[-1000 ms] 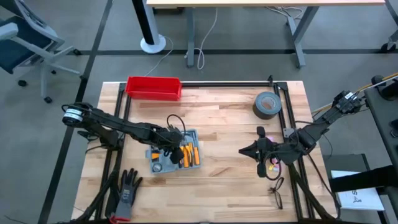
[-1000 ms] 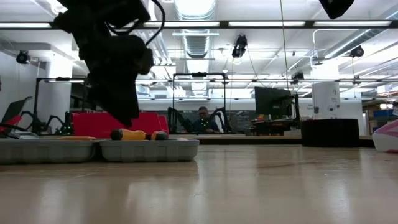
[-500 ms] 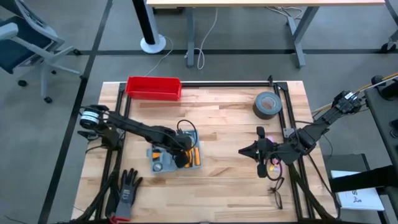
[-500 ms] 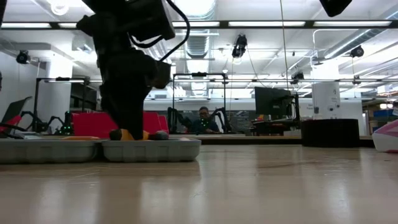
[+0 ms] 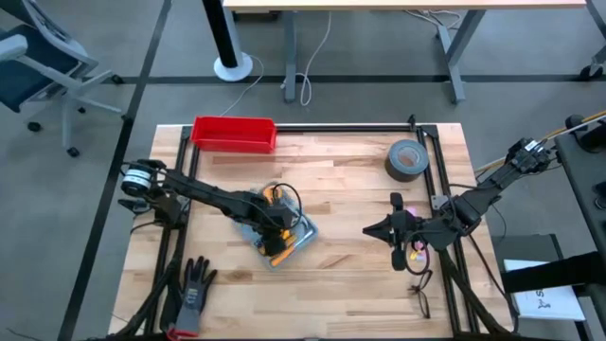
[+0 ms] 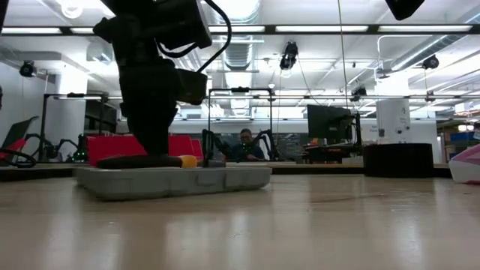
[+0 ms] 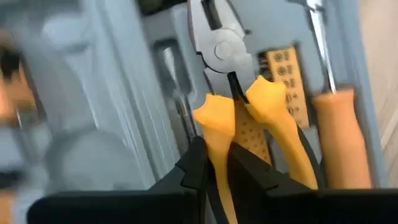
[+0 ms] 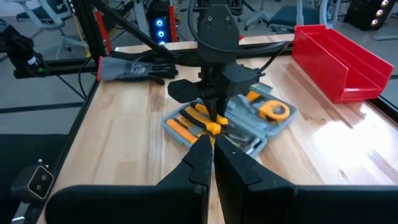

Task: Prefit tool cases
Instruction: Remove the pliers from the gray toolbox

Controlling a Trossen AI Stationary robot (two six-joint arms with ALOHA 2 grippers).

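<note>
The left arm reaches low across the desk [image 5: 360,189], its gripper [image 5: 272,230] pointing down into the open tool case [image 5: 299,237] at mid-desk, jaws clamped on one yellow handle of the pliers [image 7: 233,93]. The right gripper [image 5: 371,229] hovers well apart, jaws together.

Table: [image 5: 341,189] pale wooden planks.
On it: open tool case [image 5: 276,232], red bin [image 5: 234,134], tape roll [image 5: 408,159], black glove [image 5: 194,284].

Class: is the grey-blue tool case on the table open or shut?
Open: the tool case lies flat, its orange-handled pliers exposed beneath the left gripper.
</note>
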